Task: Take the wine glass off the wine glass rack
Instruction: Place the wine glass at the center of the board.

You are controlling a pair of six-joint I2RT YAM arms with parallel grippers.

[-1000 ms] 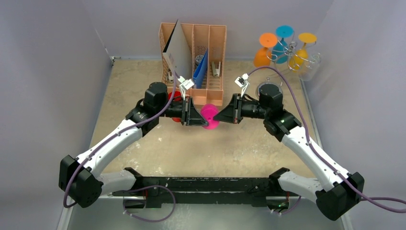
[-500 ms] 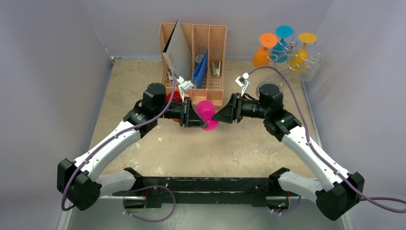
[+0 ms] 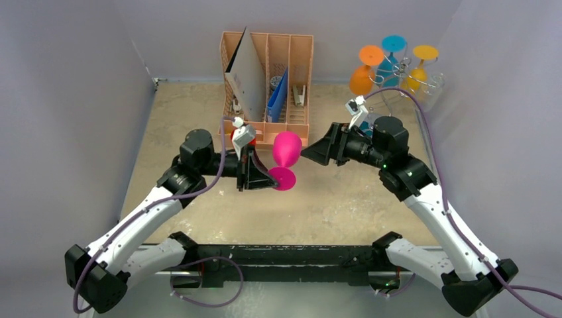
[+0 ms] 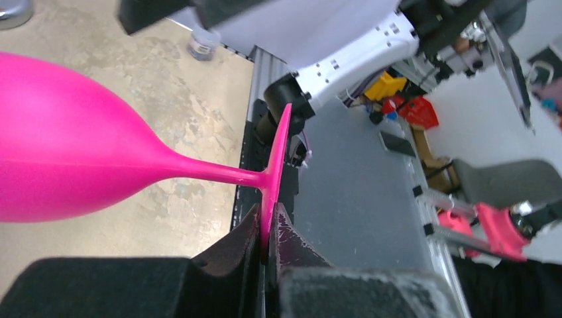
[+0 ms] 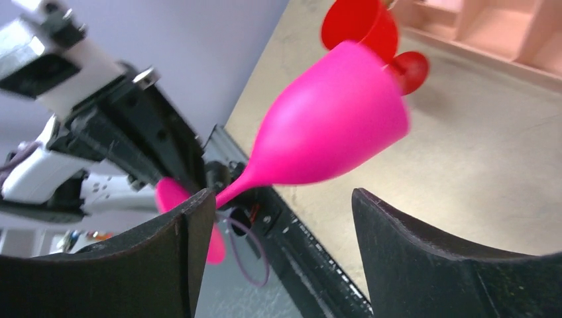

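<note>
Pink wine glass [image 3: 286, 151] tilts above the middle of the table [image 3: 192, 112], its foot pinched in the left gripper [image 3: 270, 177]. The right gripper [image 3: 309, 154] gapes wide, clear of the bowl. The wine glass rack [image 3: 399, 81] occupies the far right corner.

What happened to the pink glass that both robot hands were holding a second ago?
The right gripper opened, let go of the pink wine glass and pulled back to the right. The left gripper, shut on the glass's foot, drew it toward the near left, and the bowl now points to the far side. The other glasses on the wine glass rack and the peach organiser stayed put.
</note>
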